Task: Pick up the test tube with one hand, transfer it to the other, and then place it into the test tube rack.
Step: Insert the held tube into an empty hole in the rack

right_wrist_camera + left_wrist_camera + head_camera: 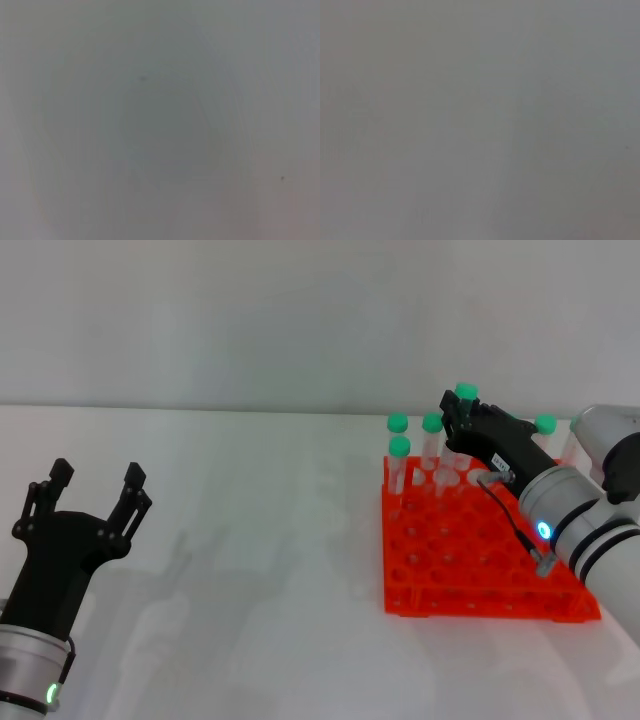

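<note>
My right hand (462, 415), black and angular with a white label strip, is clenched around a slim clear test tube (465, 394) by its round green cap, above the far row of the glossy orange-red rack (480, 550) at about two o'clock on the smooth white tabletop (250, 540). My left hand (95, 490) hovers at eight o'clock, its black fingers spread and holding nothing.

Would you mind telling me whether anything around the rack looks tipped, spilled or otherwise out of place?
Nothing stands out. The orange test tube rack sits flat, the green-capped tubes stand upright along its far rows, and nothing is spilled. The right pincer is over the far row at a tube; the left pincer waits open, well away.
</note>
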{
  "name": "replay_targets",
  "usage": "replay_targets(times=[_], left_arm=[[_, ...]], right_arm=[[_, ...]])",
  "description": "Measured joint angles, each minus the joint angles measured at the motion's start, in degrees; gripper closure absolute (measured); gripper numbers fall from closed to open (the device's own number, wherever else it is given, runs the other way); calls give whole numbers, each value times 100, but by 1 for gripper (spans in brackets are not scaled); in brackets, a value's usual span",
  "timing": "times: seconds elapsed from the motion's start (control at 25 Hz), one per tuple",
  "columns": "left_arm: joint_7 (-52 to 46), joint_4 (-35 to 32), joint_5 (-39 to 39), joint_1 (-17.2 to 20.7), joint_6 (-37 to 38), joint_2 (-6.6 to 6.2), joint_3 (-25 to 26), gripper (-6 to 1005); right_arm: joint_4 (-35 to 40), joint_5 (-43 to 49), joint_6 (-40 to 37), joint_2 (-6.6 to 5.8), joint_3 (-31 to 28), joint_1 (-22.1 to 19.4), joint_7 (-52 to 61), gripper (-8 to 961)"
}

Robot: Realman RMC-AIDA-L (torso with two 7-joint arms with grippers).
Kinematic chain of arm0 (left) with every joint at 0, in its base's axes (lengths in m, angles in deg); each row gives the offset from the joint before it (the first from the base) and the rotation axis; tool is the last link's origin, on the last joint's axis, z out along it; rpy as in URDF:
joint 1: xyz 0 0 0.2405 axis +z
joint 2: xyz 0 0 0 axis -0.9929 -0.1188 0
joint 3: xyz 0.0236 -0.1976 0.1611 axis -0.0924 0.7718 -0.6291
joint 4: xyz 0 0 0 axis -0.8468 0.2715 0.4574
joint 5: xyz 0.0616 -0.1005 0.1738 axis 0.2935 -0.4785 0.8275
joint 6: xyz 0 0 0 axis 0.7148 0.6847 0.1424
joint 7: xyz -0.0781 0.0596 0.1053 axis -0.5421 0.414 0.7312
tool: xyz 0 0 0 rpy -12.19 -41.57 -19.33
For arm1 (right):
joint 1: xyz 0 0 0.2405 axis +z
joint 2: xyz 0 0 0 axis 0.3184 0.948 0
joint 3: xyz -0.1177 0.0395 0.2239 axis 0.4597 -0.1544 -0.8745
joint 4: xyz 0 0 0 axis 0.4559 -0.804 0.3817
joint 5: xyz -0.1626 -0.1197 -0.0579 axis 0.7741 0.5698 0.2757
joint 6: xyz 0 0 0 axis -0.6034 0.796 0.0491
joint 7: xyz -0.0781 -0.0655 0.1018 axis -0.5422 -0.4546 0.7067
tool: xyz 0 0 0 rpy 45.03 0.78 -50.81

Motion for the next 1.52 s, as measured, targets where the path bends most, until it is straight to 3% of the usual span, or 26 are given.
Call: replay_targets(times=[1.52], left_arm=[[-79, -109, 0, -474, -710, 26, -17, 152]], right_arm=[[-49, 63, -22, 0, 119, 183, -94, 740]])
